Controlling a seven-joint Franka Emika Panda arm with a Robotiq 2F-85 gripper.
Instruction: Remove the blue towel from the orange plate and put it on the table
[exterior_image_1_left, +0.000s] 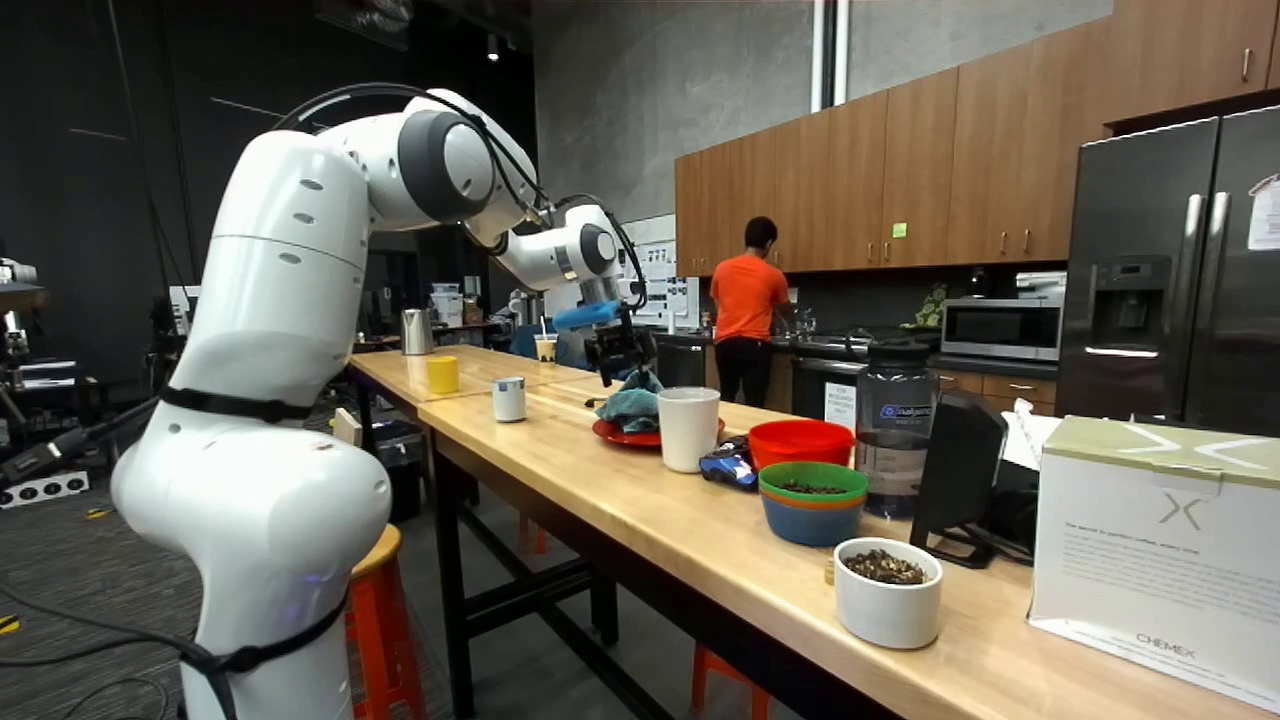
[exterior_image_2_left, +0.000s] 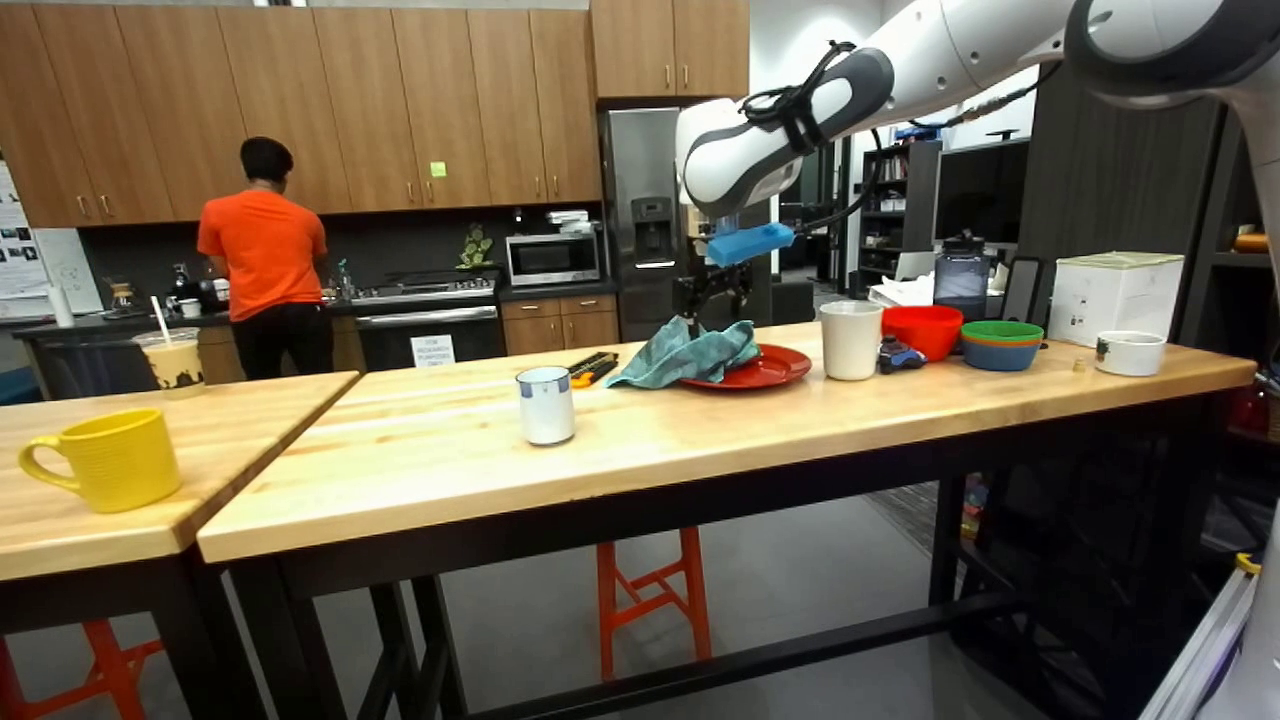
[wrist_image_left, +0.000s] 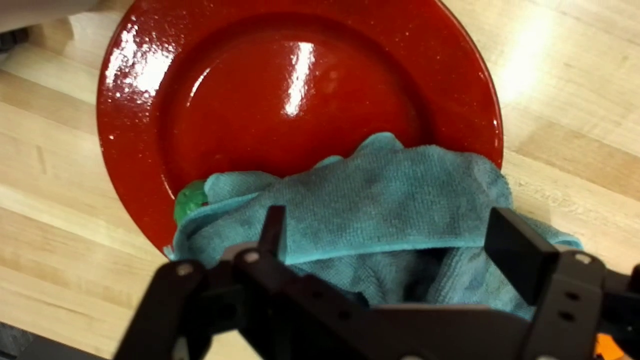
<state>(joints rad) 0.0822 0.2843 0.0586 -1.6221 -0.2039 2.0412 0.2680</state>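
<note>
Spread wide, the end effector (wrist_image_left: 386, 227) hangs over the blue towel (wrist_image_left: 370, 202), which in an exterior view spills across the left edge of the red plate (exterior_image_2_left: 780, 368) onto the worktop (exterior_image_2_left: 420, 450). Light and limp, I'd judge: pinch the bunched middle, clear of the plate!

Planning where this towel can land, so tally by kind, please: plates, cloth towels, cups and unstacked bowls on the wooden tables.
Plates: 1 (red plate)
Cloth towels: 1 (blue towel)
Cups: 4 (yellow mug, small white cup, tall white cup, cup with straw)
Unstacked bowls: 2 (red bowl, white bowl)
Total: 8
</note>
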